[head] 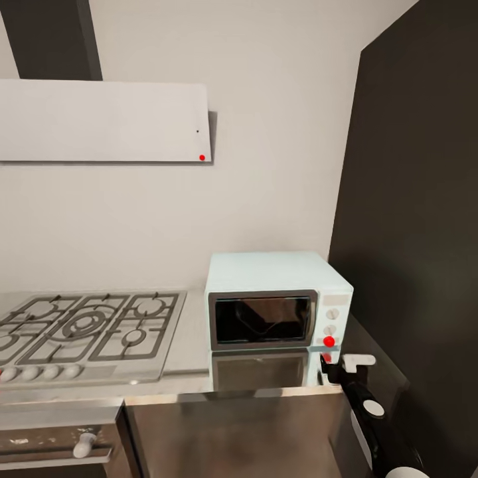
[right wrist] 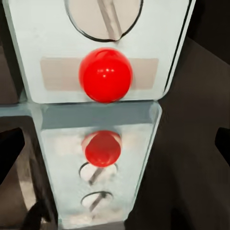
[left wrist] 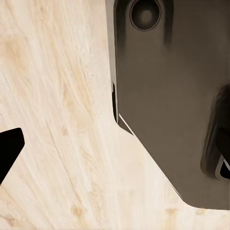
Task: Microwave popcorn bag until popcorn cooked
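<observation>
Leftmost on the countertop (head: 192,332), gas hob (head: 86,328); toward the right end, microwave (head: 275,302), door shut, bag not discernible behind the dark glass. Just beside its red button (right wrist: 105,74), right gripper (head: 345,365), finger state impossible to tell. Probably loaded already, heating start left.

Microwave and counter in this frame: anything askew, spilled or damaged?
Nothing stands out. The microwave sits square on the countertop with its door shut, beside the hob. No spill shows. The right gripper is near the red button; its jaw state is unclear.
</observation>
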Controlling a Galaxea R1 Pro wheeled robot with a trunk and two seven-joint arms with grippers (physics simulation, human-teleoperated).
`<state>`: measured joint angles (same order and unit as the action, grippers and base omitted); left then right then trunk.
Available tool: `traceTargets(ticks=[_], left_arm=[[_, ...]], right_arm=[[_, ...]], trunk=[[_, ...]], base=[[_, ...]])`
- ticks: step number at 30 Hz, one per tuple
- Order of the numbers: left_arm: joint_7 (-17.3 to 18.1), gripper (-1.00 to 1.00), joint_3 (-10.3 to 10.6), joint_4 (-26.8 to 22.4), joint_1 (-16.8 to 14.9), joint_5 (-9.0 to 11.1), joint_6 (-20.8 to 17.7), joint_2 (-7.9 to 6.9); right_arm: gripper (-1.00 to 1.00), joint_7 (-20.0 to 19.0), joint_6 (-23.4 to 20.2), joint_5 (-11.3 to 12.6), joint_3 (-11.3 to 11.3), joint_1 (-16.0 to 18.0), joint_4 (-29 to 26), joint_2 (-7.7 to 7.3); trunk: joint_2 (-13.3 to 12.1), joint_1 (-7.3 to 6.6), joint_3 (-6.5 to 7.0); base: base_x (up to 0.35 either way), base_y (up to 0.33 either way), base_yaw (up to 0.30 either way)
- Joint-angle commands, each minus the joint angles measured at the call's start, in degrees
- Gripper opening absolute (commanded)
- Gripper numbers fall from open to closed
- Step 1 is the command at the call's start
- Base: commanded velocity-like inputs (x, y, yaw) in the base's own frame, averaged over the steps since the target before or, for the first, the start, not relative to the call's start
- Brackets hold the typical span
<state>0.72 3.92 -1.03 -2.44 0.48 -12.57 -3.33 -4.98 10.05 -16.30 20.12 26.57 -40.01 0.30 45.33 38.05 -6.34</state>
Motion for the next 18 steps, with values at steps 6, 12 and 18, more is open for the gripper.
traceTargets(ticks=[6,12,18], left_arm=[[0.1,1.00,0.4,-0.1,0.0,0.1,-0.3,-0.01],[0.1,1.00,0.4,-0.1,0.0,0.1,-0.3,-0.01],[0.1,1.00,0.4,-0.1,0.0,0.1,-0.3,-0.01]], right_arm=[[1.00,-0.6,0.2,-0.3,0.4,0.1,0.0,0.05],[1.00,-0.6,0.2,-0.3,0.4,0.1,0.0,0.05],[-1.00,-0.6,0.2,-0.3,0.4,0.1,0.0,0.05]], trunk=[[0.1,0.04,-0.09],[0.1,0.04,-0.09],[0.1,0.04,-0.09]], base=[[0.192,0.000,0.000],[0.008,0.000,0.000],[0.000,0.000,0.000]])
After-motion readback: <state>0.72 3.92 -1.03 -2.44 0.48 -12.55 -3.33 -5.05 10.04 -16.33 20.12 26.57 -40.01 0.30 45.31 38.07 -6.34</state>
